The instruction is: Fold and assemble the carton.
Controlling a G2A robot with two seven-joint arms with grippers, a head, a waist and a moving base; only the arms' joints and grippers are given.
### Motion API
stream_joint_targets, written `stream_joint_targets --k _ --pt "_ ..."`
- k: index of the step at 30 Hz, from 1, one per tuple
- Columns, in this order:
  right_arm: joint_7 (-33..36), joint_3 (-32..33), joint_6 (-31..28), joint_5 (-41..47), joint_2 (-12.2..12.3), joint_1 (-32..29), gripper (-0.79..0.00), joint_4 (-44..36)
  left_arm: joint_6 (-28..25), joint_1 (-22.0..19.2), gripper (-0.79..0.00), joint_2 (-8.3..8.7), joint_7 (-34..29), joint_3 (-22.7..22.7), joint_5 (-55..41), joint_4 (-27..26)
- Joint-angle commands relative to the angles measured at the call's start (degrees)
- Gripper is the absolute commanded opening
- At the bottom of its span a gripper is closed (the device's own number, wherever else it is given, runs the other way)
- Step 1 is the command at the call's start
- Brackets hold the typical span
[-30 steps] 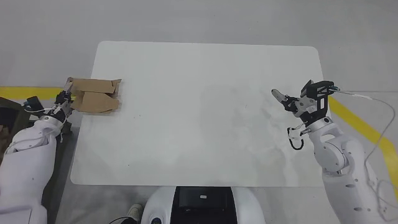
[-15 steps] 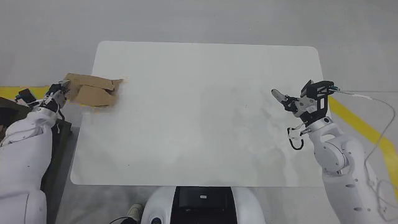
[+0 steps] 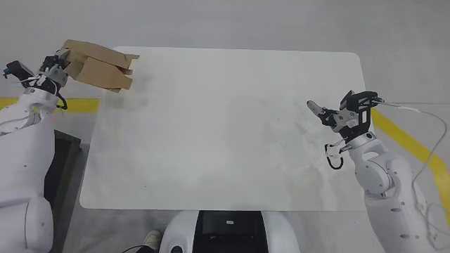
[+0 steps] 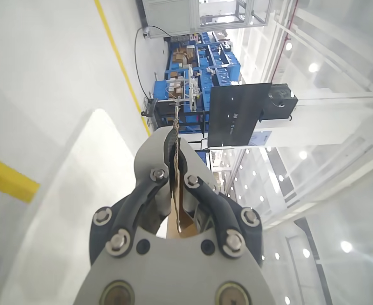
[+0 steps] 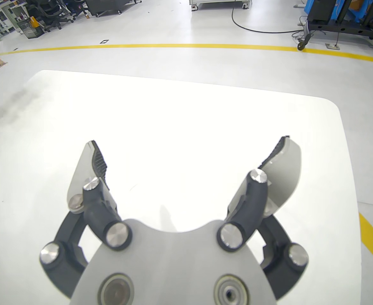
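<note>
Carton: a flat brown cardboard carton, not yet opened into a box. It is over the far left corner of the table, partly past the edge and tilted.
Left pincer: the left gripper is at the carton's outer end, off the left side of the table. Its fingers are nearly closed and pinch the cardboard.
Same grip from the wrist: in the left wrist view the carton appears as a thin edge. It is pressed between the two pads of the left gripper and runs on past the tips.
Carton face: the top view gives the broad brown side with its flaps, and the wrist view gives the edge.
Right pincer: the right gripper is over the right part of the table, well apart from the carton. In the right wrist view the fingers of the right gripper are spread wide, with white table showing between them.
Writing: the black screen in the room behind carries small white print, too small to read.
Floor: the yellow line runs behind the table.
</note>
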Motion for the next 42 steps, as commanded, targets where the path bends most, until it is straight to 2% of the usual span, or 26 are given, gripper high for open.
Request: stream_joint_targets --k 1,7,11,17,25,33,38,42 --pt "0.0 0.0 0.0 0.0 0.0 0.0 0.0 0.0 0.48 -1.02 -0.785 -0.69 0.01 1.08 -0.61 -0.86" --pt "0.0 0.0 0.0 0.0 0.0 0.0 0.0 0.0 1.25 -3.51 -0.785 -3.35 0.19 5.98 -1.54 -4.5" --pt "0.0 0.0 0.0 0.0 0.0 0.0 0.0 0.0 4.1 -4.22 -0.785 -5.36 1.59 10.23 -1.24 -6.61" --pt "0.0 0.0 0.0 0.0 0.0 0.0 0.0 0.0 6.26 -4.09 -0.785 -8.21 1.79 15.52 -3.68 -11.22" --pt "0.0 0.0 0.0 0.0 0.0 0.0 0.0 0.0 8.2 -2.91 -0.785 -10.84 1.84 20.06 -7.48 -18.57" --pt "0.0 0.0 0.0 0.0 0.0 0.0 0.0 0.0 11.13 1.28 -0.785 -11.91 1.15 22.33 -9.17 -27.88" --pt "0.0 0.0 0.0 0.0 0.0 0.0 0.0 0.0 12.42 3.65 -0.785 -11.69 -1.0 22.02 -8.09 -32.48" --pt "0.0 0.0 0.0 0.0 0.0 0.0 0.0 0.0 13.56 4.64 -0.785 -11.34 -2.52 21.25 -6.81 -33.85"
